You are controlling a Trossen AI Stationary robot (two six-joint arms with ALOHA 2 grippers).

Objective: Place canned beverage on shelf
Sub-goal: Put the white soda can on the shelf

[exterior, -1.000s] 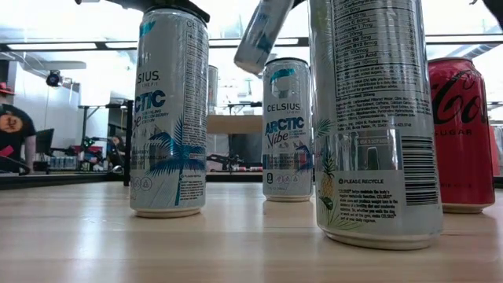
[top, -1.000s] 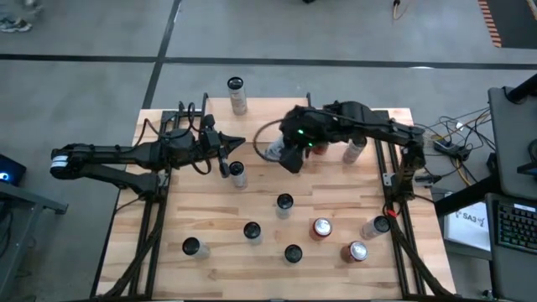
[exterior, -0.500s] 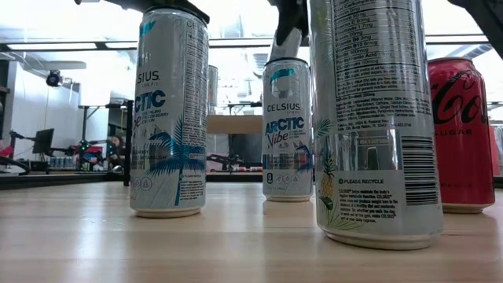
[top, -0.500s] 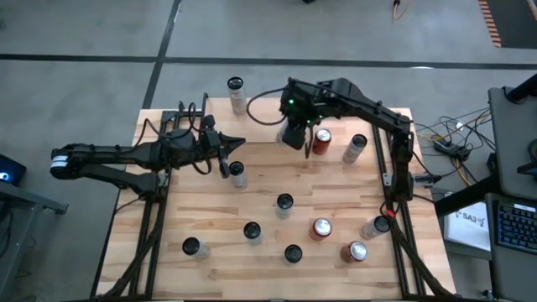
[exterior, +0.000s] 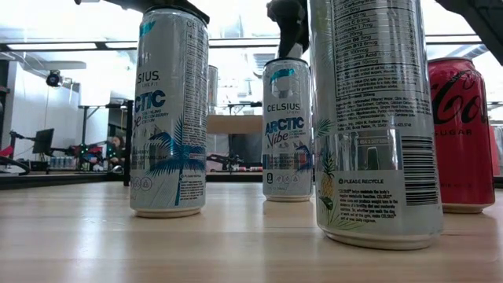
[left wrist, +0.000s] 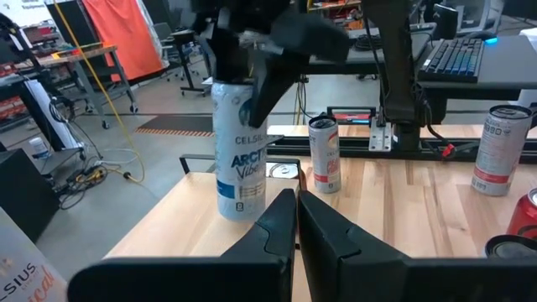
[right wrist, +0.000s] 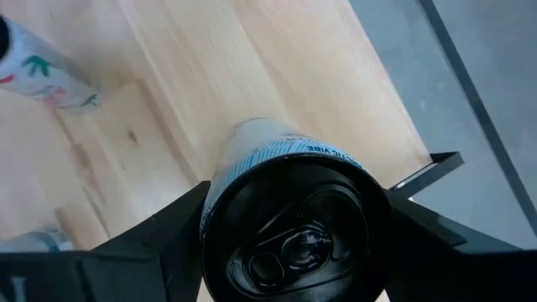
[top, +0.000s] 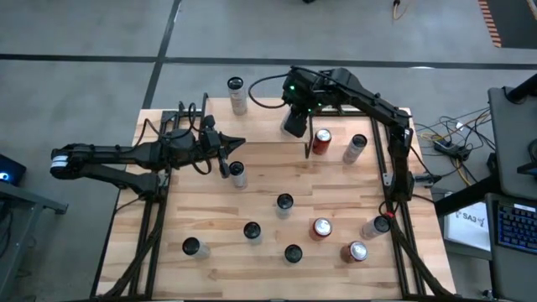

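My right gripper is over the far middle of the table, shut on a white and blue canned beverage. In the left wrist view the can stands upright with its base close to the light wood. Whether the base rests there, I cannot tell. In the low view the shelf shows far back as a light board on black legs, and nearer cans hide the held can. My left gripper is shut and level at the left middle, holding nothing. My right gripper pinches the can's upper wall just below the rim, one finger on each opposite side. The fingers slant down from above. The can stays upright below them, with its black lid facing the wrist.
Several cans stand across the near half of the table, among them white ones and red ones. A red can and a white can stand right of my right gripper. Another can stands by my left gripper.
My right gripper has carried the can toward the table's far edge and slightly down. The can was tilted in the air a second ago and is now upright. The fingers have kept their hold.
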